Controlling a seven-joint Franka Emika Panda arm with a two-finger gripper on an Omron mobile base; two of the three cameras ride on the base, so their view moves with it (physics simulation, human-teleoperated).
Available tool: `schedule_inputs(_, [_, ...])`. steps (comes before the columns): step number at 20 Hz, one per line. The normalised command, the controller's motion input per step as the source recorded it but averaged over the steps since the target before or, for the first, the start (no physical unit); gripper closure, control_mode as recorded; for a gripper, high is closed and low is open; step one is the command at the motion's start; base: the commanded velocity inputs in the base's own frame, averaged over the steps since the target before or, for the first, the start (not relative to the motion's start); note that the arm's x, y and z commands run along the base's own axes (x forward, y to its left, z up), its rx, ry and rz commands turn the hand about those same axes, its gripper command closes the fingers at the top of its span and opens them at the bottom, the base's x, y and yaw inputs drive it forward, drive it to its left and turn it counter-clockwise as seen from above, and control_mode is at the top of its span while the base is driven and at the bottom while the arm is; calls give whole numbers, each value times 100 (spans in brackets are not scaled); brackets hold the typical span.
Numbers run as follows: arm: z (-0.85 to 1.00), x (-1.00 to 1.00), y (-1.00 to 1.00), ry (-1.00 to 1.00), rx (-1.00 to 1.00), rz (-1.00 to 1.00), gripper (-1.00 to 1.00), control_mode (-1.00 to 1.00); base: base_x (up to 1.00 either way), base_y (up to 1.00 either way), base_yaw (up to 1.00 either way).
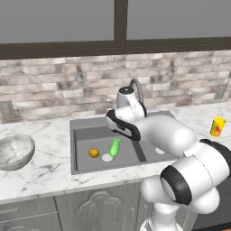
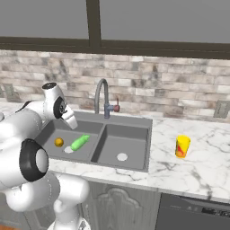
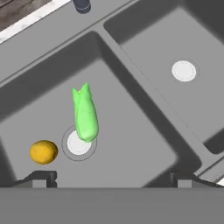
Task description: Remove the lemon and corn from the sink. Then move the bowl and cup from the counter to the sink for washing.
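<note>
2 fingertips stand spread wide and empty as the gripper hangs over the sink's left basin. Below lie the corn, overlapping the drain, and the lemon just beside. Best to centre over 1 item, then descend straight.

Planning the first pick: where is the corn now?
The corn lies in the sink's left basin, one end over the drain, with the lemon just beside it.

Kitchen, sink, marble counter, brick backsplash
</note>
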Motion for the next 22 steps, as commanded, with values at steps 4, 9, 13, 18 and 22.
schedule_inputs(4, [-16, 12, 10, -1, 0, 8, -100, -100, 0, 0, 0])
schedule_inputs(9, [-19, 14, 4, 0, 0, 8, -100, -100, 0, 0, 0])
schedule_inputs(13, [-20, 19, 3, 0, 2, 5, -100, -100, 0, 0, 0])
schedule_inputs(18, [-18, 19, 4, 0, 1, 3, -100, -100, 0, 0, 0])
schedule_inputs(22, [-19, 17, 8, 0, 0, 0, -100, -100, 0, 0, 0])
